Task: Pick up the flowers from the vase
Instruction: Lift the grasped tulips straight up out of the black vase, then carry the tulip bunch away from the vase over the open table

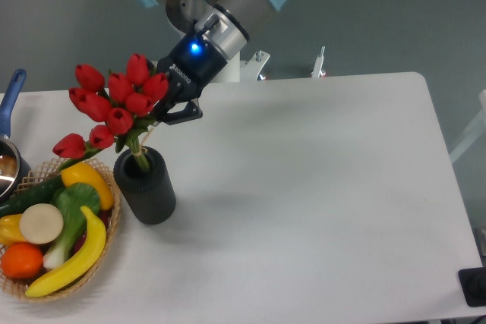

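step: grasp | my gripper [156, 115] pinches flowers [114, 104], stems in vase [146, 186] | next: lift straight up

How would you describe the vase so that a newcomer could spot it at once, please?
Start at the wicker basket of produce on the white table's left edge. Just right of it stands the vase, a short black cylinder holding red tulips; nothing else there is black and upright.

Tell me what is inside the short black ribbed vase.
Green stems of the red tulip flowers run into the mouth of the black ribbed vase. Their lower ends are hidden by its wall; any water cannot be seen.
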Motion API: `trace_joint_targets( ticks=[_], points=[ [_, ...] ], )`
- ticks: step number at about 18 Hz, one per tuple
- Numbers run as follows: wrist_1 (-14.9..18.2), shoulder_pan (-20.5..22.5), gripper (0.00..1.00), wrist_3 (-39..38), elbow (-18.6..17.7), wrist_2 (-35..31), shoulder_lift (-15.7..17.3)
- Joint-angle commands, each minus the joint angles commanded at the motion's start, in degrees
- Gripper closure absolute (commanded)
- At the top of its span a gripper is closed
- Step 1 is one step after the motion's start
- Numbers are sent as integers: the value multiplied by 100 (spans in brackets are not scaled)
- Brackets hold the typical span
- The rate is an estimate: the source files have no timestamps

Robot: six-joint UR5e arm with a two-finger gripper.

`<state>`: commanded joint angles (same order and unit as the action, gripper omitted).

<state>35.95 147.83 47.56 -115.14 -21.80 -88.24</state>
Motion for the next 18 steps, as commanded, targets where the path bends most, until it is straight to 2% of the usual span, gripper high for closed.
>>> trace_joint_targets(
  ticks=[5, 9, 12, 13, 16, 18],
  points=[
    [0, 263, 100, -562, 290, 447, 26],
    [18, 483, 100, -967, 633, 439, -26],
    [35, 720, 100, -880, 835, 273, -79],
    [35, 773, 100, -784, 914, 38, -140],
    [53, 896, 100, -380, 1099, -1629, -193],
    [53, 1011, 100, -82, 1099, -2169, -211]
  ],
)
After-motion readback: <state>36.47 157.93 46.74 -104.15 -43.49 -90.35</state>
